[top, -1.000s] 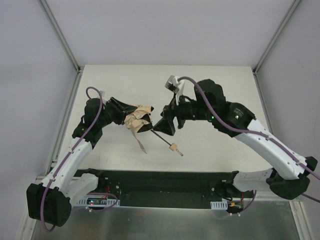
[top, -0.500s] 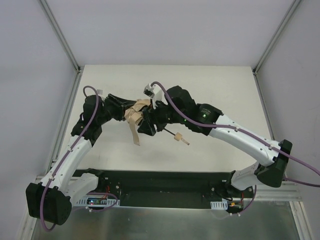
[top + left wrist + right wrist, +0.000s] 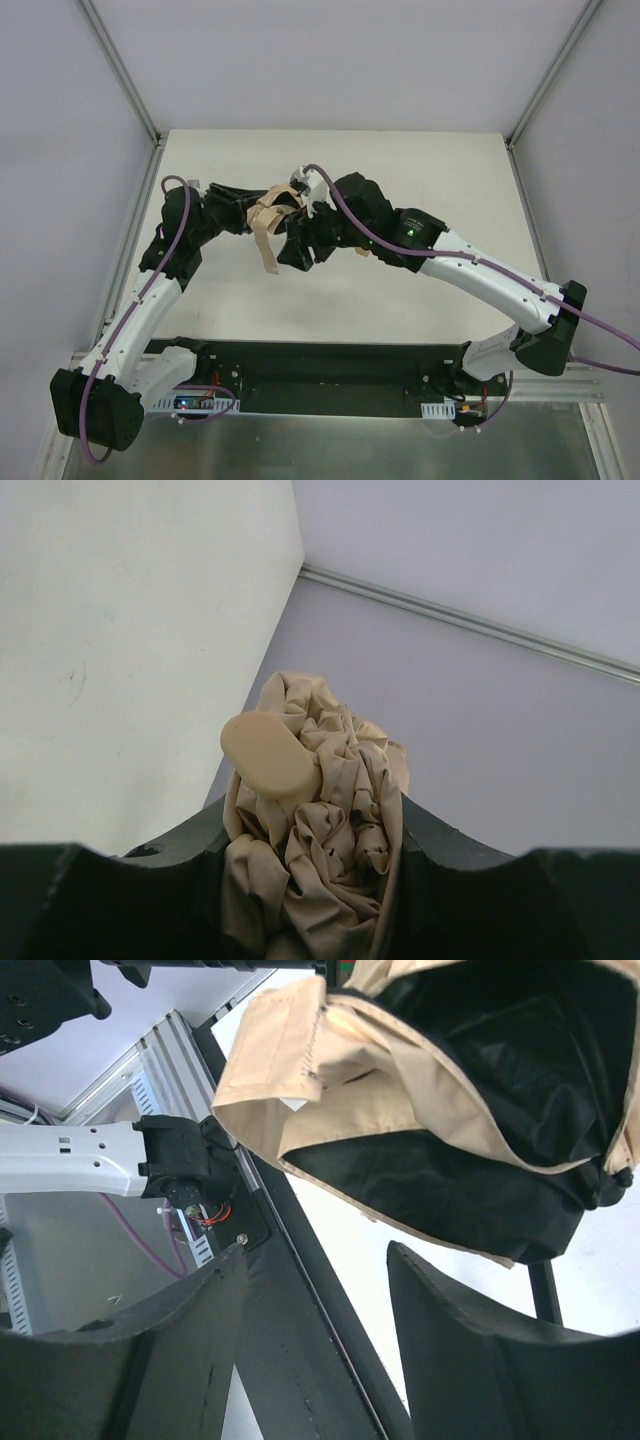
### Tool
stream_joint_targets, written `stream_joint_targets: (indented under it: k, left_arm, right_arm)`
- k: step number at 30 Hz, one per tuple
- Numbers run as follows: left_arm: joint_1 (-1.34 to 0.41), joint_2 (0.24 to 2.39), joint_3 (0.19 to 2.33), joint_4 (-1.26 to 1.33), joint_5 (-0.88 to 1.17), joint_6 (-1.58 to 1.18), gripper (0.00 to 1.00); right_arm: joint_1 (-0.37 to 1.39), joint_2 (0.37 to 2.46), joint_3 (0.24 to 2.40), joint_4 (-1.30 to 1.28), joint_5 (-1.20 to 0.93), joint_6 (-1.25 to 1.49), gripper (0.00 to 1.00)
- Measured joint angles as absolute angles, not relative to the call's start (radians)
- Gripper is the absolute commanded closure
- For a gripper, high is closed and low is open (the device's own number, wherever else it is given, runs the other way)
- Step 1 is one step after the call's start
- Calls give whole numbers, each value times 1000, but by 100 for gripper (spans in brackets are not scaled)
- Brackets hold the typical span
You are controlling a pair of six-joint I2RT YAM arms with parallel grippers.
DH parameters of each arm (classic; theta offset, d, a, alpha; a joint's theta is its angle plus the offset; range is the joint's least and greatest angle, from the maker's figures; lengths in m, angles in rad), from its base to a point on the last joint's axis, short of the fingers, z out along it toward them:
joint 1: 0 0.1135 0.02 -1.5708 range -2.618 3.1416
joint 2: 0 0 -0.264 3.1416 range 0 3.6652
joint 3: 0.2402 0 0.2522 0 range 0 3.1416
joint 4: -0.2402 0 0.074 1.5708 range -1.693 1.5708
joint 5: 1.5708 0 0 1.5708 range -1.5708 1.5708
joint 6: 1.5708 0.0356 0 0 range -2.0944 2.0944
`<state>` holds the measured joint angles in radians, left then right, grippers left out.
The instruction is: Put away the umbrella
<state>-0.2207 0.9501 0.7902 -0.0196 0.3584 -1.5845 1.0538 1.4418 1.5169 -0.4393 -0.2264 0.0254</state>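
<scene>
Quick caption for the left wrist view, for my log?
Left gripper clamps the umbrella's bunched beige canopy, its pale round cap showing on top.

You have bare table [image 3: 450,170] far and right to pass, but mid-table the bunched umbrella [image 3: 268,215] and right gripper [image 3: 297,250] crowd the left gripper [image 3: 252,206].

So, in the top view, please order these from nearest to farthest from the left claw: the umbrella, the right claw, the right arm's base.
1. The umbrella, bunched inside the left claw itself.
2. The right claw, just to its right and slightly nearer the arm bases.
3. The right arm's base, far off at the lower right of the view.
</scene>
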Motion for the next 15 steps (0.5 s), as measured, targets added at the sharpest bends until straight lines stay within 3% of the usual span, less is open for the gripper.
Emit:
stream_joint_targets:
  k: [15]
  left_arm:
    - [-220, 950, 794, 86, 358, -1543, 100]
  right_arm:
    - [1023, 1397, 1614, -481, -250, 89, 41]
